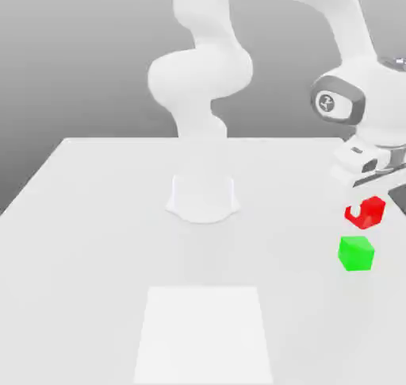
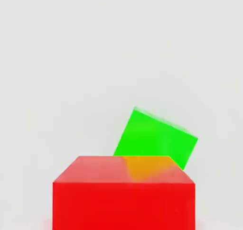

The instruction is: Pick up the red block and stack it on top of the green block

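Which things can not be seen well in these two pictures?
- Red block, exterior view: partly hidden by a fingertip.
- Red block, hand view: lower part cut off by the edge.
- Green block, hand view: near corner covered by the red block.

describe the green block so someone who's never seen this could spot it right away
On the white table, look near the exterior view's right edge, below the arm's gripper. The green block sits on the tabletop just below the red block, which the gripper holds; green is the only loose cube.

Simulated lab bench, plain white table (image 1: 95, 217), blank grey backdrop
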Motion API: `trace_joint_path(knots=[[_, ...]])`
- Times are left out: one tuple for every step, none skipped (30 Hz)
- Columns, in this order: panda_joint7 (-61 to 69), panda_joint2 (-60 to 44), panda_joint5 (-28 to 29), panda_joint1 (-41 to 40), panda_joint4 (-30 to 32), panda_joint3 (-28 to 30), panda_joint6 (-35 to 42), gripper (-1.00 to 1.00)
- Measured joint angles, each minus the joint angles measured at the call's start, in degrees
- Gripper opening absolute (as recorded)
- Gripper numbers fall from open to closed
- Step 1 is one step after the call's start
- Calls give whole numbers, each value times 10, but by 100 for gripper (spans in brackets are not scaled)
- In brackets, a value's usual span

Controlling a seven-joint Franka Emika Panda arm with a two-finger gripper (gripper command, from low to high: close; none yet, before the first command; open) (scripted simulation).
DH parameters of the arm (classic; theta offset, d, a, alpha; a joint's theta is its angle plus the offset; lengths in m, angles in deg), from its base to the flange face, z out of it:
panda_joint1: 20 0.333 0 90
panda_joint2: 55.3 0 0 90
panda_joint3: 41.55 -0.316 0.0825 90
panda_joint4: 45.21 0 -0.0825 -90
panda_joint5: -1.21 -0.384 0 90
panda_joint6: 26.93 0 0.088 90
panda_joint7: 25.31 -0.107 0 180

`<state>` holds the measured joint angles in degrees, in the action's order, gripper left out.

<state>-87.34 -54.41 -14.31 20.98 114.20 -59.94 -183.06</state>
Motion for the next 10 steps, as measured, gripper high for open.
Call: trace_joint_path(knots=[[2,-6,-2,3,0,3,-4,-100],[2,-12,-3,1,-1,0,-7,-100],[3,-17,-3,0,-1,-1,-11,-100],[2,-23,-2,0,-1,-2,-16,-100],[1,-28,0,-1,-1,-1,-20,-100],[-2,-34,3,-2,-1,-1,-24,-100],[-4,-39,7,-2,-1,0,-29,-100],[-8,-44,12,-3,-1,1,-33,-100],[-13,-48,19,-3,-1,2,-38,-100],[-18,-52,26,-2,-1,4,-43,-100]])
